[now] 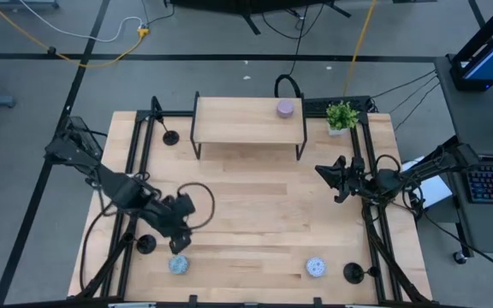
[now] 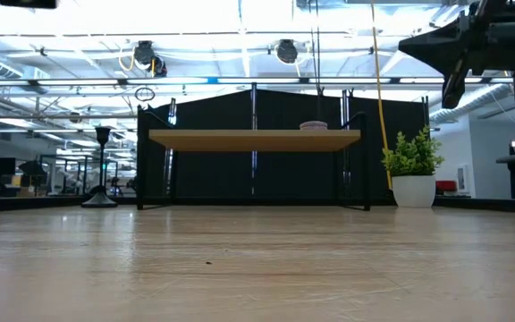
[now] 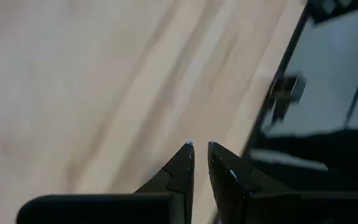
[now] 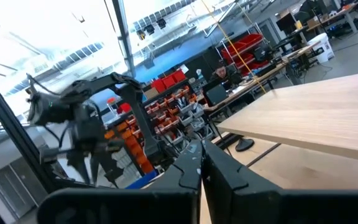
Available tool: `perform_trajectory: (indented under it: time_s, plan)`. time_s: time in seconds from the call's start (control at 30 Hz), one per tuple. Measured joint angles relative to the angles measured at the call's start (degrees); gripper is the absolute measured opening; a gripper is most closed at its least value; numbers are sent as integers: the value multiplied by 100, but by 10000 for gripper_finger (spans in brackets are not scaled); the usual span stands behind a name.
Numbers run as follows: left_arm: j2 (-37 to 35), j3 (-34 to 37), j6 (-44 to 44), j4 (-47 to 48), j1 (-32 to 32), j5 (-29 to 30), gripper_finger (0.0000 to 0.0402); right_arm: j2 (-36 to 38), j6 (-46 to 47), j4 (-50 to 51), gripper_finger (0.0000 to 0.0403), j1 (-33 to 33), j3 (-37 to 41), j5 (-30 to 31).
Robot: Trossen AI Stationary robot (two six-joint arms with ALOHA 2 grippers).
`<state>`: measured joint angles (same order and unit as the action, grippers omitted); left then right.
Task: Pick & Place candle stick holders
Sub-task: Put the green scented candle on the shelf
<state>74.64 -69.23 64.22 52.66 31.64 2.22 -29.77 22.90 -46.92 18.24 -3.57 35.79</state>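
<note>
The left gripper's [image 3: 199, 145] dark fingers [image 3: 178, 171] nearly meet, empty, above the wooden table [image 3: 92, 87] beside its black frame [image 3: 278, 93].

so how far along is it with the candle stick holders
Nothing looks placed yet. The three candle stick holders stand at the table's edges: back left, front left, front right. Neither gripper holds anything; the left gripper sits shut near the front-left holder, the right gripper waits shut. All three remain.
</note>
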Motion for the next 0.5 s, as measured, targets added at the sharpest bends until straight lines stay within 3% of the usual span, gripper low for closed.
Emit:
perform_trajectory:
  time_s: [0.17,0.5]
  plan:
    - [412,0,641,200,69,-818,51,-1,0,0,1,0,7,-2]
    - [787,0,832,92,422,-776,51,-1,-90,49,1,0,11,-4]
